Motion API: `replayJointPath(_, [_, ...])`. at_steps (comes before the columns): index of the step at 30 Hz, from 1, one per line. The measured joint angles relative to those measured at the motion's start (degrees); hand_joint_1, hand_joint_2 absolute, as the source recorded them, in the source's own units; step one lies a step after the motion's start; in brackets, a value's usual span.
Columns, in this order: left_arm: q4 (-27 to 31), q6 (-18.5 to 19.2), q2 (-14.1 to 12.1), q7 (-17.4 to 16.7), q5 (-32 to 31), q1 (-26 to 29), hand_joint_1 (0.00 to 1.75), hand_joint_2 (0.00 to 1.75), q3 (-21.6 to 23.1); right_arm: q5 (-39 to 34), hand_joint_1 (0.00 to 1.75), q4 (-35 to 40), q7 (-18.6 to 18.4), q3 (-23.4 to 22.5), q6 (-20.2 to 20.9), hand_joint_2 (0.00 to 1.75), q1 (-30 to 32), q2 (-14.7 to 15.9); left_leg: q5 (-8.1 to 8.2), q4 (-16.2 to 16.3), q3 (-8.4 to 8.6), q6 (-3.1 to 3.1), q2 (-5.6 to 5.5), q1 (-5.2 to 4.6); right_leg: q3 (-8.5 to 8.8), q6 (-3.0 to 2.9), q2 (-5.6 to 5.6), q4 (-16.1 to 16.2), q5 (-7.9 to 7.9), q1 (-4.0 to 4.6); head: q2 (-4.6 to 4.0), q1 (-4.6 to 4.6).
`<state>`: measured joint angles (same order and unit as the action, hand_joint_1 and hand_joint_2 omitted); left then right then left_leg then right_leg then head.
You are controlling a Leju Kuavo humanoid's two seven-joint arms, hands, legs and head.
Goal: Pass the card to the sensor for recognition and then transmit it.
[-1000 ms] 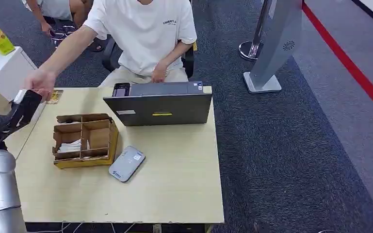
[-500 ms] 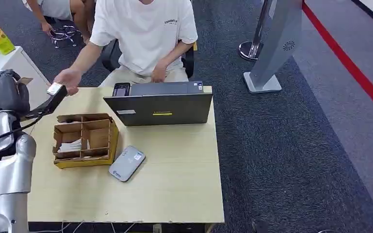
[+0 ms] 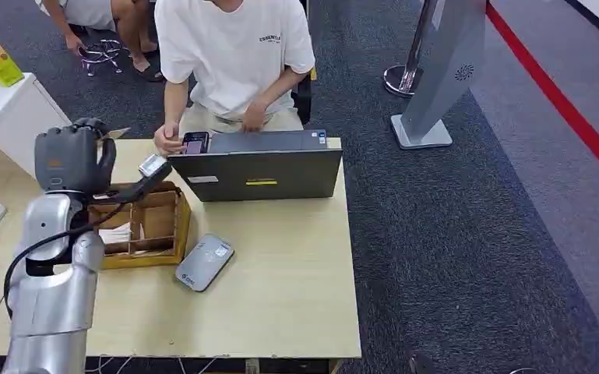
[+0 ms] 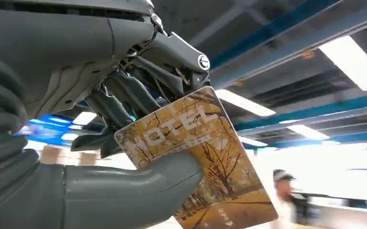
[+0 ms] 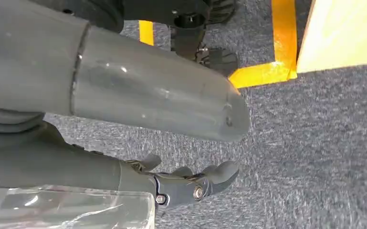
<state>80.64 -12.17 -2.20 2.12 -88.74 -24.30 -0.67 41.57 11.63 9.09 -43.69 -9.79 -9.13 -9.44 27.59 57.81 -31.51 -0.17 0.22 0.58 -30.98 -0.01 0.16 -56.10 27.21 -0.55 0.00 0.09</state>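
The left hand point(image 3: 74, 160) has been carried rightward, over the brown cardboard divided box point(image 3: 136, 226). The yellow tree-printed hotel card point(image 4: 205, 162) is pinched by it. The right hand point(image 5: 172, 157) is seen empty, fingers apart.

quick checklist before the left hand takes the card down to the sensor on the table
1. Card held firmly: ok. The left hand pinches the hotel card between the thumb and the fingers.
2. Card free to present: ok. Much of it sticks out past the fingers.
3. Sensor reachable: ok. The grey sensor lies flat on the table, uncovered, beside the cardboard box.
4. Way down: cannot tell. The card hangs above the box's far edge, near the laptop; the clearance is not readable.
5. Person out of the way: ok. The person's hand is at the phone behind the laptop.
6. Right hand idle: ok. It hangs over the carpet, holding nothing.
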Motion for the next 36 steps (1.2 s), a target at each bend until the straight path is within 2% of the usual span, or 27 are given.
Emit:
replayJointPath(5, [7.3,1.5,2.8,1.0,0.0,4.5,1.75,1.75,7.6,-1.0,0.00,0.0,1.0,-1.6,-0.1,0.00,0.5,0.0,0.03,0.1,-0.13,0.05,0.07,0.01,-0.14,0.06,0.00,0.0,-0.04,0.00,-0.02,0.00])
replayJointPath(6, [8.4,1.8,3.2,1.5,0.0,5.3,1.75,1.75,8.8,-1.1,0.00,0.0,2.1,-2.1,0.4,0.00,0.7,0.0,0.03,0.1,-0.13,0.05,0.07,0.01,-0.14,0.06,0.00,0.0,-0.04,-0.01,0.00,-0.02])
replayJointPath(7, [9.8,2.5,3.2,0.0,0.0,6.4,1.75,1.75,10.3,0.8,0.00,0.1,4.3,-2.3,2.0,0.00,1.1,0.0,0.03,0.0,-0.28,0.06,0.00,0.01,0.00,0.06,-0.08,-0.1,-0.04,-0.01,0.00,0.00])
replayJointPath(8, [11.7,2.4,1.8,-3.8,0.0,8.5,1.75,1.75,12.0,4.1,0.00,0.4,5.9,-1.6,2.6,0.00,1.5,-0.7,0.04,-0.1,-0.26,0.05,0.01,0.02,-0.01,0.06,-0.08,-0.1,-0.02,0.00,-0.02,0.17])
replayJointPath(9, [15.6,1.0,-0.9,-10.5,0.0,12.9,1.75,1.75,14.2,7.0,0.00,1.7,5.6,-0.2,1.7,0.00,2.2,-2.4,0.16,-0.1,-0.02,-0.11,0.38,0.07,-0.06,-0.02,0.31,-0.1,0.03,0.06,0.00,0.46])
replayJointPath(10, [18.6,-0.7,-3.1,-15.7,0.0,16.9,1.75,1.75,15.7,6.3,0.00,2.7,4.4,1.5,0.0,0.00,2.7,-3.9,0.34,-0.1,0.18,-0.20,0.87,0.06,-0.16,-0.07,0.80,-0.1,0.05,0.05,-0.02,0.42])
replayJointPath(11, [20.0,-1.6,-4.2,-19.2,0.0,19.8,1.75,1.75,16.1,3.1,0.00,3.2,3.2,3.5,-1.7,0.00,3.4,-5.1,0.35,0.0,0.24,-0.20,0.96,0.06,-0.26,-0.09,0.91,-0.2,0.08,0.04,-0.02,-0.02])
replayJointPath(12, [20.6,-1.4,-4.4,-20.3,0.0,21.4,1.75,1.75,16.1,-1.5,0.00,4.3,1.1,6.0,-2.3,0.00,4.4,-6.2,0.32,0.0,0.15,-0.15,0.76,0.07,-0.38,-0.10,0.70,-0.2,0.21,0.03,-0.02,-0.37])
replayJointPath(13, [20.8,-0.6,-4.3,-18.5,0.0,21.9,1.75,1.75,16.2,-4.7,0.00,6.2,-1.1,8.2,-2.1,0.00,5.6,-6.7,0.28,0.0,-0.01,-0.12,0.25,0.07,-0.42,-0.03,0.23,-0.2,0.31,0.03,0.00,-0.35])
replayJointPath(14, [20.8,0.8,-4.3,-15.6,0.0,21.7,1.75,1.75,16.5,-6.5,0.00,7.6,-1.9,10.1,-1.6,0.00,6.5,-7.7,0.14,0.0,-0.15,-0.09,-0.18,0.06,-0.45,-0.07,-0.25,-0.3,0.36,0.04,0.00,-0.28])
replayJointPath(15, [20.6,2.1,-4.2,-14.3,0.0,21.3,1.75,1.75,17.1,-7.1,0.00,7.6,-1.5,10.8,-1.5,0.00,6.4,-7.3,0.06,-0.1,-0.28,-0.15,-0.22,0.03,-0.47,-0.09,-0.30,-0.3,0.34,0.03,-0.02,-0.35])
replayJointPath(18, [18.1,5.5,-3.4,-15.5,0.0,18.3,1.75,1.75,19.7,-8.1,0.00,7.0,0.9,10.8,-1.8,0.00,5.7,-6.4,0.00,0.0,-0.36,-0.18,-0.13,0.05,-0.48,-0.19,-0.22,-0.4,0.17,0.06,-0.02,-0.31])
replayJointPath(23, [14.0,7.5,-3.0,-18.4,0.0,15.3,1.75,1.75,22.4,-8.9,0.00,5.6,1.4,9.8,-2.2,0.00,5.5,-4.9,-0.02,0.2,-0.41,-0.14,-0.05,0.04,-0.48,-0.07,-0.11,-0.4,0.03,0.04,-0.02,-0.24])
replayJointPath(29, [11.1,7.6,-2.1,-17.2,0.0,14.9,1.75,1.75,22.8,-8.9,0.00,4.3,1.9,8.4,-2.3,0.00,5.4,-3.9,-0.01,0.3,-0.42,-0.13,-0.03,0.04,-0.49,-0.04,-0.10,-0.4,0.01,0.04,0.00,-0.17])
replayJointPath(36, [9.0,9.6,-1.6,-13.5,0.0,15.9,1.75,1.75,22.8,-9.2,0.00,3.1,3.3,6.5,-1.7,0.00,5.3,-2.6,0.00,0.2,-0.44,-0.13,-0.03,0.04,-0.49,-0.04,-0.10,-0.4,0.01,0.04,-0.02,-0.17])
